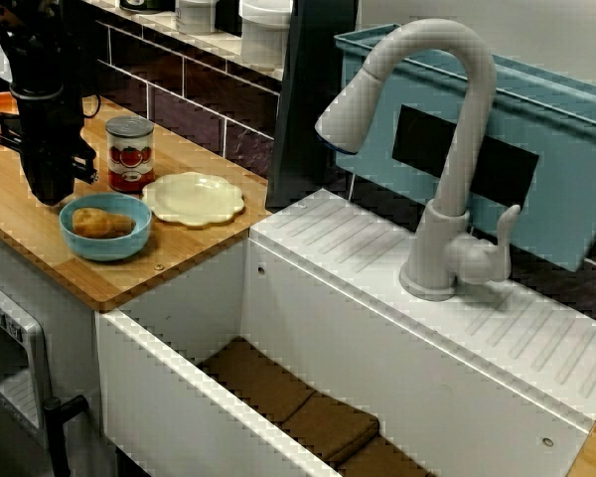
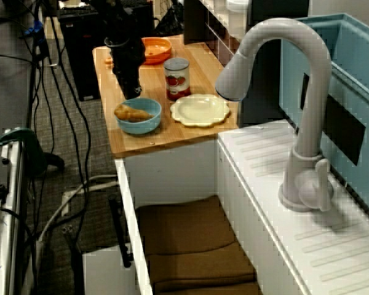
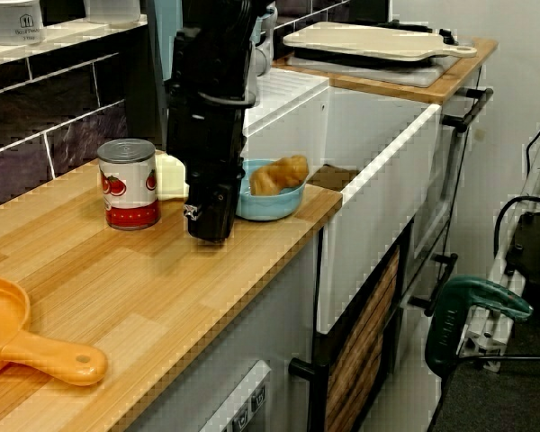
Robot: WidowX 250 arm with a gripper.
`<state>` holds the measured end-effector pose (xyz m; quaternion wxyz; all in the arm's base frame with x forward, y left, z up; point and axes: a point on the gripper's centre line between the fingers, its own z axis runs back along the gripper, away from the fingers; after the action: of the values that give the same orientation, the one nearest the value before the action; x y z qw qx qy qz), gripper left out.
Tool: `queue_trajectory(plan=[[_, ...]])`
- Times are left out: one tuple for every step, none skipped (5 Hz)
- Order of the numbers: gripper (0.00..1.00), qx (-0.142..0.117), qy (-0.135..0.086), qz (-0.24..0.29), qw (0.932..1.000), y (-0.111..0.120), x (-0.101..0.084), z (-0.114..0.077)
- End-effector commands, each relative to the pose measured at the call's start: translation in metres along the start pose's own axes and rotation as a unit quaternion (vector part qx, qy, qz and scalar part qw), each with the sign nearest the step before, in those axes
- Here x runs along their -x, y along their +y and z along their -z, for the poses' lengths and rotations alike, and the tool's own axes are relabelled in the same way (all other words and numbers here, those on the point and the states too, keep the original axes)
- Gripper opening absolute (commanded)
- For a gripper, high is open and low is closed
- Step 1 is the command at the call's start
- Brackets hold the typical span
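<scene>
Black pincer (image 1: 48, 194) hangs tip-down beside the round blue bowl (image 1: 104, 249)!
Jaws pressed shut. Seen from above, the bowl, holding a golden bread piece (image 1: 101, 223), sits at 4 o'clock on the light wooden counter (image 1: 30, 237), with the red-labelled tin can (image 1: 130, 154) at 2. My call: lift clear of that rim first.

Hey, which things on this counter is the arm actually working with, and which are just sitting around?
In hand: nothing.
Lying about: blue bowl with pastry inside, tomato can, cream plate, orange pan, tap.
</scene>
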<state>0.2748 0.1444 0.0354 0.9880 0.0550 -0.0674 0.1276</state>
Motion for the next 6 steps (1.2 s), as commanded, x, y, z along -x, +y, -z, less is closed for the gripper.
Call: queue_trajectory(plan=[[0.00,-0.016,-0.011,-0.006,0.9998,0.008,-0.012,-0.001],[0.00,-0.018,-0.010,-0.009,0.9998,0.009,-0.015,-0.001],[0.00,-0.012,-0.005,-0.012,0.9999,0.010,-0.017,-0.008],[0.00,0.007,0.000,-0.010,0.9999,0.009,-0.019,-0.031],[0.00,0.019,-0.001,-0.008,0.9998,0.012,-0.018,-0.049],[0.00,0.023,0.003,-0.011,0.9997,0.017,-0.018,-0.050]])
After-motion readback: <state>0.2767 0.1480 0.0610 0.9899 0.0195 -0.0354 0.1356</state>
